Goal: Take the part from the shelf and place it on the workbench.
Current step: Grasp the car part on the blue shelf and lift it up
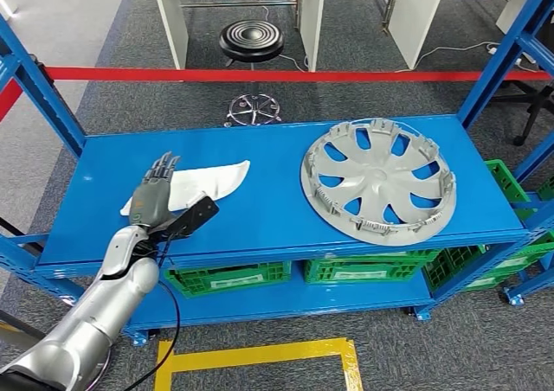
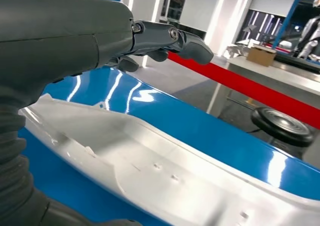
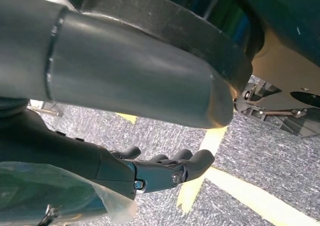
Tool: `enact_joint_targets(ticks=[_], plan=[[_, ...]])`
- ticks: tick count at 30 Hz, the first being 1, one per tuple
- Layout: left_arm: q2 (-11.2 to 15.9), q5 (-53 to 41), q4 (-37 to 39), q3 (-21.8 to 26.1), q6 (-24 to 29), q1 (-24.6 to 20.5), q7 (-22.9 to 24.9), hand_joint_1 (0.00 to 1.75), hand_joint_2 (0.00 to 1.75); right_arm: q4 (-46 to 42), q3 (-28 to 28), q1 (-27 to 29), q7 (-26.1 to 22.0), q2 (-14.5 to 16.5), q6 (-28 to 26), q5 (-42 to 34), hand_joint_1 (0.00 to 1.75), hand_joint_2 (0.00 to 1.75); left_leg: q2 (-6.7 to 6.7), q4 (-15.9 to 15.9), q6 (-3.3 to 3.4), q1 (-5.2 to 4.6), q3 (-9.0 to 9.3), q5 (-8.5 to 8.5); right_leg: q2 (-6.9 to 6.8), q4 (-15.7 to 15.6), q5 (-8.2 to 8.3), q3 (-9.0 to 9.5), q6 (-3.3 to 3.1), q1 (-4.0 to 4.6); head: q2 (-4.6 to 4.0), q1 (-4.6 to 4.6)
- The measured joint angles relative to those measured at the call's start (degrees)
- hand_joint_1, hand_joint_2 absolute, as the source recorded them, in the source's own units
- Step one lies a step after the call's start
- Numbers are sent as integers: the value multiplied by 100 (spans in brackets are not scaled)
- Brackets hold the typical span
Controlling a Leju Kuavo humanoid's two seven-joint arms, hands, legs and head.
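Observation:
A long, white, curved part (image 1: 209,182) lies on the blue shelf deck (image 1: 274,214), towards its left side. My left hand (image 1: 151,196) reaches over the part's left end, fingers stretched out and apart, holding nothing. In the left wrist view the fingers (image 2: 181,38) hover just above the white part (image 2: 151,171); whether they touch it is unclear. A grey wheel cover (image 1: 377,180) lies flat on the right half of the shelf. My right hand (image 3: 162,168) hangs above the floor, its fingers loosely extended with nothing in them.
Blue shelf uprights (image 1: 39,97) rise at both ends. Green crates (image 1: 228,278) sit on the lower level. A red tape barrier (image 1: 294,75) runs behind the shelf, with a black stool (image 1: 251,39) beyond it. Yellow floor marking (image 1: 261,354) lies in front.

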Motion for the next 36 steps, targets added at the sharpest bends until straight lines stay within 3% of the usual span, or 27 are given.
enact_joint_targets(ticks=[8, 15, 16, 19, 20, 28, 36], plan=[[8, -469, 393, -67, -21, -172, 425, 0, 175, 1, 0, -1, 19, 0, 44, 77, 0, 0, 0, 0, 0, 0, 0, 0, 0, 0, 0, -1, 0, 0, 0, 0], [13, -487, 810, -83, -304, -307, 514, 0, 175, 2, -3, 0, 38, 0, 44, 85, 0, 0, 0, 0, 0, 0, 0, 0, 0, 0, 0, 0, 0, 0, 0, 0], [13, -486, 850, -83, -321, -329, 517, 8, 175, 2, -3, 0, 38, 0, 44, 85, 0, 0, 0, 0, 0, 0, 0, 0, -1, 0, 0, 1, 0, 0, 0, 1], [13, -476, 953, -83, -452, -405, 515, 139, 175, 3, -4, -1, 38, 0, 44, 89, 0, 0, 0, 0, 0, 0, 1, 0, -1, 0, 0, 2, 0, 0, 0, 1], [13, -468, 988, -83, -511, -424, 515, 175, 175, 3, -4, -1, 38, 0, 44, 91, 0, 0, 0, 0, 0, 0, 1, 0, -1, 0, 0, 2, 0, 0, 0, 1], [21, -395, 1201, -83, -543, -452, 422, 175, 175, 3, -4, 1, 36, 0, 42, 109, 0, 0, 0, 0, 0, 0, 1, 0, -1, 1, 0, 2, 0, 0, 0, 1], [30, -372, 1235, -73, -67, -418, 248, 175, 175, 3, -4, 0, 38, 0, 24, 155, 0, 0, 0, -1, 0, 0, 0, 0, -1, 1, 0, 3, 0, 0, 0, 0]])
